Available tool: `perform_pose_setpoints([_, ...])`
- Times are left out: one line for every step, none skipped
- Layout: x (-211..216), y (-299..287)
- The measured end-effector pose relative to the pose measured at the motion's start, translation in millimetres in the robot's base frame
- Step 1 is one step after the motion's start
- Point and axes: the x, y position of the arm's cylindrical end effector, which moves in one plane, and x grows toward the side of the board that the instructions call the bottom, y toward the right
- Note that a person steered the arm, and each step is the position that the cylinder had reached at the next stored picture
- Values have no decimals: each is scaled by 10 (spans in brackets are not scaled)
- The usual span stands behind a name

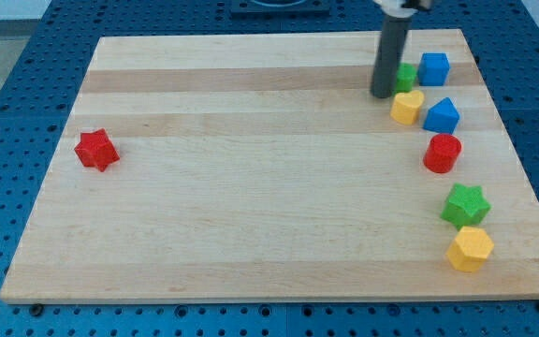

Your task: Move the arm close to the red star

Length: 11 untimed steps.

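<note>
The red star lies alone near the left edge of the wooden board. My tip is far from it, at the view's top right. The tip stands just left of a small green block and above-left of a yellow heart-shaped block.
Down the right side lie a blue cube, a blue triangular block, a red cylinder, a green star and a yellow hexagon. A blue perforated table surrounds the board.
</note>
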Motion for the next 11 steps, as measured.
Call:
perform_pose_setpoints([8, 274])
perform_pose_setpoints([14, 275])
perform_pose_setpoints([14, 253])
perform_pose_setpoints([29, -344])
perform_pose_setpoints([70, -996])
perform_pose_setpoints([104, -1523])
perform_pose_setpoints([133, -2017])
perform_pose_setpoints([137, -2379])
perform_pose_setpoints([196, -2847])
perform_pose_setpoints([309, -3428])
perform_pose_setpoints([437, -4046])
